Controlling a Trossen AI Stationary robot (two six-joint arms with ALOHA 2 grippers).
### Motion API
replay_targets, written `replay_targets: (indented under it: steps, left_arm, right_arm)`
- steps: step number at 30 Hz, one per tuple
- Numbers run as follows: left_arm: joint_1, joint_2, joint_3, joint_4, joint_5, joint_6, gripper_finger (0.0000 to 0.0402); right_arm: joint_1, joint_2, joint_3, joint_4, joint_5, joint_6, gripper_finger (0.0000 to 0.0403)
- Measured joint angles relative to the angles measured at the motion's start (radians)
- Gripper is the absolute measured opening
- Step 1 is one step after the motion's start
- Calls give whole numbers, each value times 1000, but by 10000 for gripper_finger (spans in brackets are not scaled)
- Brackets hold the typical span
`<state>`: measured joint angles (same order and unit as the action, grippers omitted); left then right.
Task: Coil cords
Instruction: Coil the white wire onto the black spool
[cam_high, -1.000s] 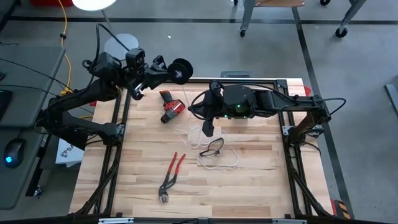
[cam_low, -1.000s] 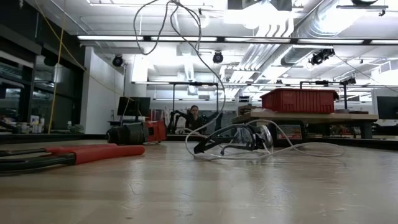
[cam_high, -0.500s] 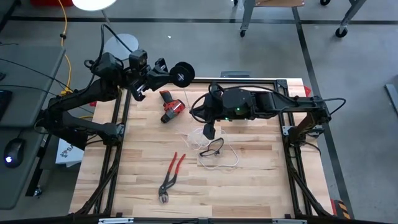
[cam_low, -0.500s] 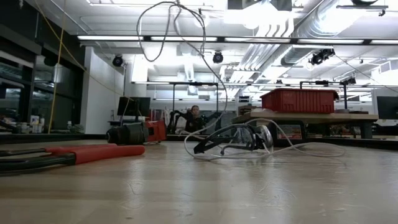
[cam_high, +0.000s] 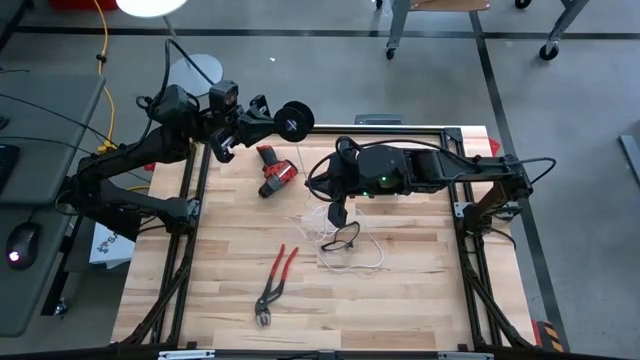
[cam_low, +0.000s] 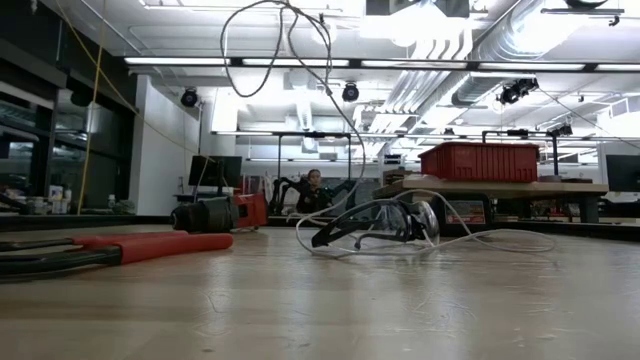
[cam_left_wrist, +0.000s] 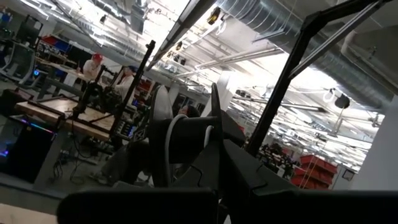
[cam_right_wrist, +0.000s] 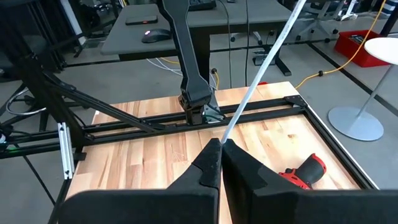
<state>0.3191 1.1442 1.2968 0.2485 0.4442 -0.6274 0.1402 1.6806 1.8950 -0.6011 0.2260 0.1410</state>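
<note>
While held aloft:
Spool: black spool (cam_high: 292, 119) is clamped by left gripper (cam_high: 272, 120) beyond the table's far-left edge.
Cord: white cord (cam_right_wrist: 261, 74) is pinched in right gripper (cam_right_wrist: 219, 146) above the table's middle.

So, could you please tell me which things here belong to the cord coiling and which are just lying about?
Part of the job:
- white cord, loose on the table
- black spool, held up by the left gripper
- right gripper, shut on the cord

Just lying about:
- red pliers
- red and black tool
- safety glasses
</note>
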Motion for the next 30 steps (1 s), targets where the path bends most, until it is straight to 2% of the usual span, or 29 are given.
replay_targets:
  steps: [8, 11, 22, 30]
  left_arm:
    - [0, 0, 0, -16, 0, -2, 0]
    - [0, 0, 0, -21, 26, -24, 0]
    - [-4, -1, 2, -154, 101, -253, 0]
    - [-14, -23, 2, -168, 210, -439, 0]
  right_arm:
    - [0, 0, 0, -2, -2, -2, 0]
    - [0, 0, 0, -3, -38, -7, 0]
    - [1, -8, 0, 51, -259, -29, 0]
    - [20, -55, 9, 39, -291, -47, 0]
